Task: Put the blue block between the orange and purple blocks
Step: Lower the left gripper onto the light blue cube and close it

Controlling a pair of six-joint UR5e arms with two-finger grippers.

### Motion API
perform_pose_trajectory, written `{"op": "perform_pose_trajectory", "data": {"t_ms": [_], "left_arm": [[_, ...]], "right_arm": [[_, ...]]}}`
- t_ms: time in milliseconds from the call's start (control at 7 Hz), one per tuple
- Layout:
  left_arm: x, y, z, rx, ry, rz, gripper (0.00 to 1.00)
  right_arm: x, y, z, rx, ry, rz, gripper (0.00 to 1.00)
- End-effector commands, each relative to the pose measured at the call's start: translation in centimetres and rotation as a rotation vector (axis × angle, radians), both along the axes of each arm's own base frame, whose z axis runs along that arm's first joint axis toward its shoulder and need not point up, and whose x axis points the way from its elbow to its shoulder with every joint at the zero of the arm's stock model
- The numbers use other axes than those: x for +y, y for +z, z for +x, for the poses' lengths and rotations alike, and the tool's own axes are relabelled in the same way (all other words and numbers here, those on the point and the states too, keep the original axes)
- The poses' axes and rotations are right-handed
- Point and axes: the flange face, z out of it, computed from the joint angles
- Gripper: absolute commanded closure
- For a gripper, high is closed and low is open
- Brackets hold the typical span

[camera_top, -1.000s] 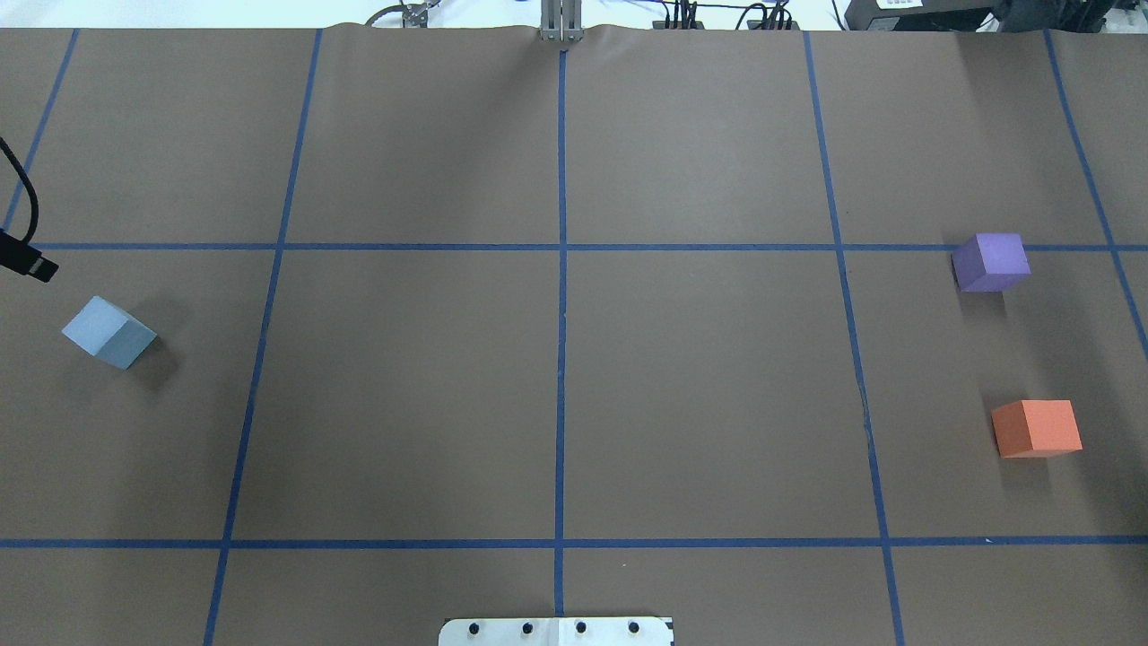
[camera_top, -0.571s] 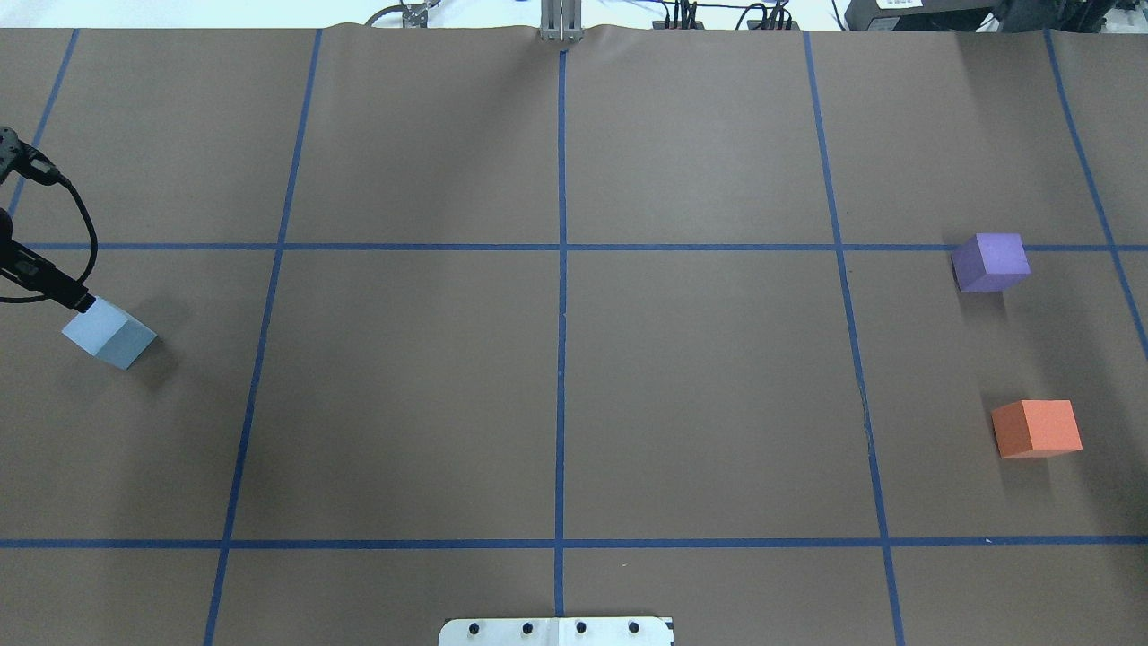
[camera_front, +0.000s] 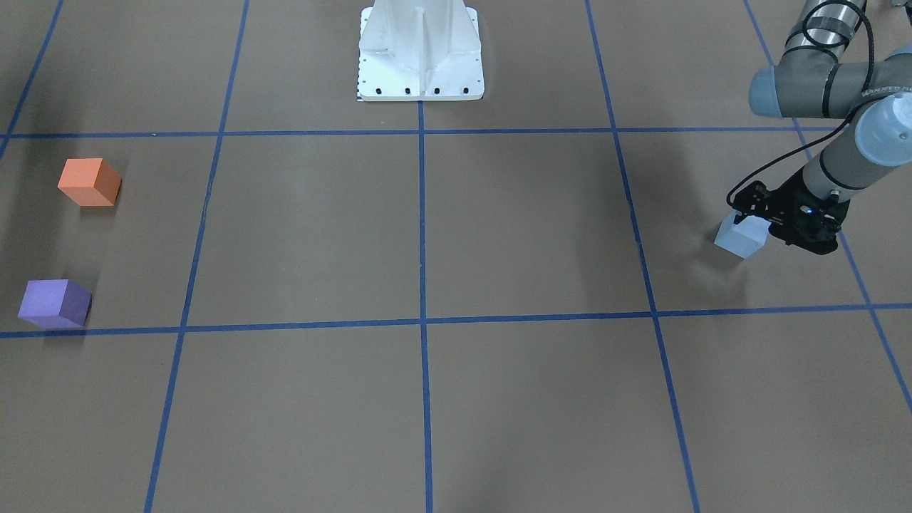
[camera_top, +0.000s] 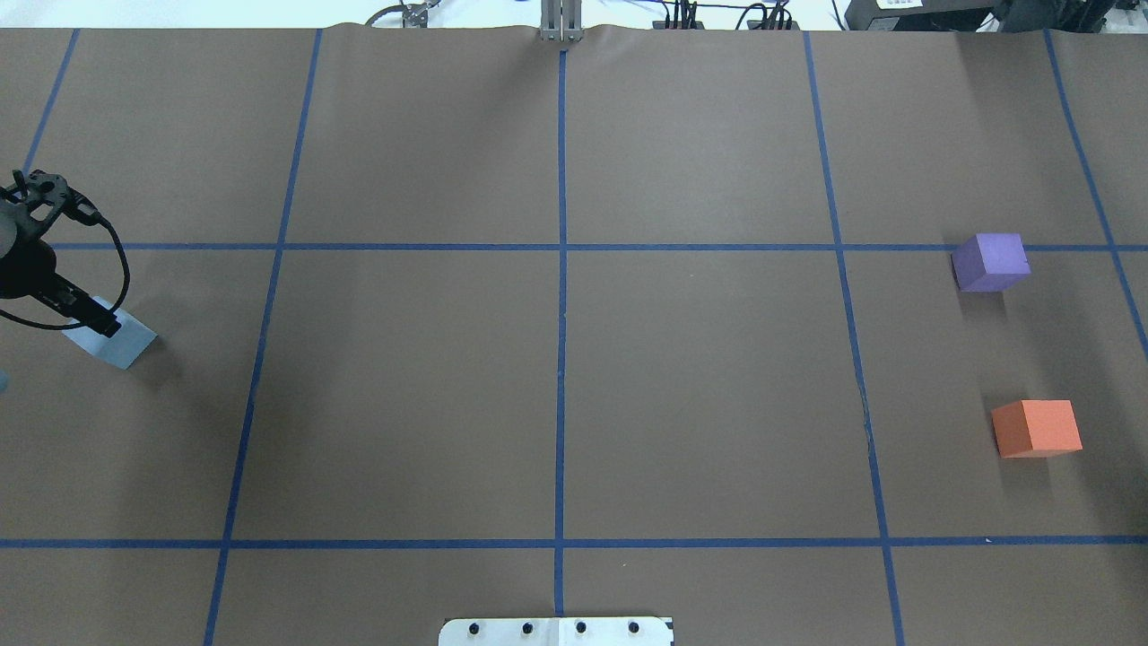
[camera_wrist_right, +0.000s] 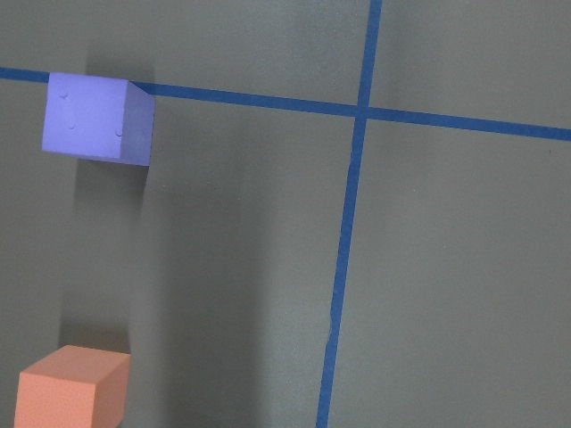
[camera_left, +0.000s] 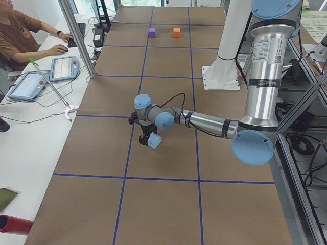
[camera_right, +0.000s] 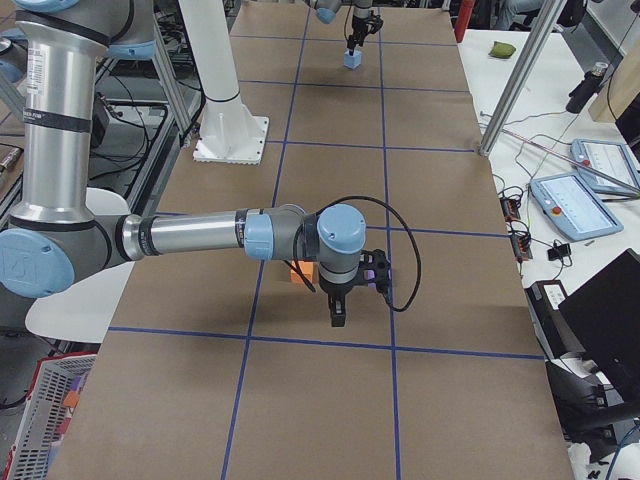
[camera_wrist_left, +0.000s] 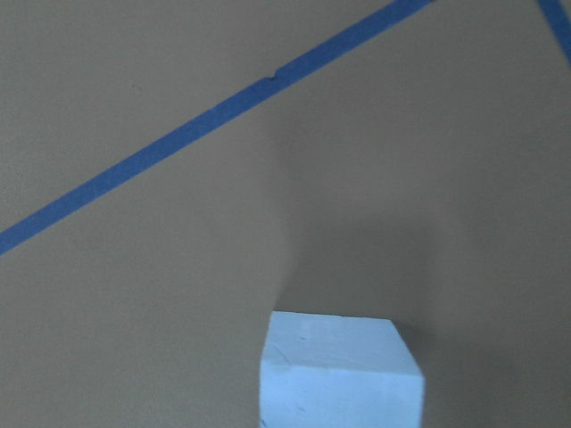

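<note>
Reaching for the blue block at the left edge

Step in hand, as I read it: grasp approach. The blue block (camera_top: 128, 344) sits on the surface (camera_top: 556, 404) close to its left edge, about midway along that edge. The left gripper (camera_top: 94, 316) hangs right at the block and overlaps its top in the overhead view. The purple block (camera_top: 990, 261) and orange block (camera_top: 1037, 428) are near the right edge. Purple is toward the far side, orange is nearer the robot, and a bare gap lies between them.

To do it well:
- The block lies turned against the tape grid, so rotate the wrist until the jaws face two parallel sides, not corners.
- The left wrist view has the block low in frame, so centre over it before going down.
- Drop far enough to catch mid-height, then close without nudging it.

Hard to read:
- Left gripper spread: wide open. No wrist view shows the fingers, and contact with the block is unclear.
- The left arm is cut off at the overhead frame's edge.
- The right gripper (camera_right: 338, 312) shows only in the right side view, hovering near the orange block, which its arm partly hides. Whether it is wide or narrow, I cannot tell.
</note>
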Motion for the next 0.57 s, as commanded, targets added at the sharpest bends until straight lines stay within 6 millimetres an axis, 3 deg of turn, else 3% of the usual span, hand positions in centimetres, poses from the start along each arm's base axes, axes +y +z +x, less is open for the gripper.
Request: {"op": "perform_pose_trajectory", "data": {"t_ms": [0,429], "left_arm": [[-0.14,-0.61,0.87,0.069,0.013,-0.042,0.00],[0.17,-1.45,0.91,0.101,0.028,-0.056,0.00]], "right_arm": [[-0.06,0.02,0.03,0.004,-0.006,0.007,0.00],[0.06,0.07,0.03,0.004,-0.006,0.005,0.00]]}}
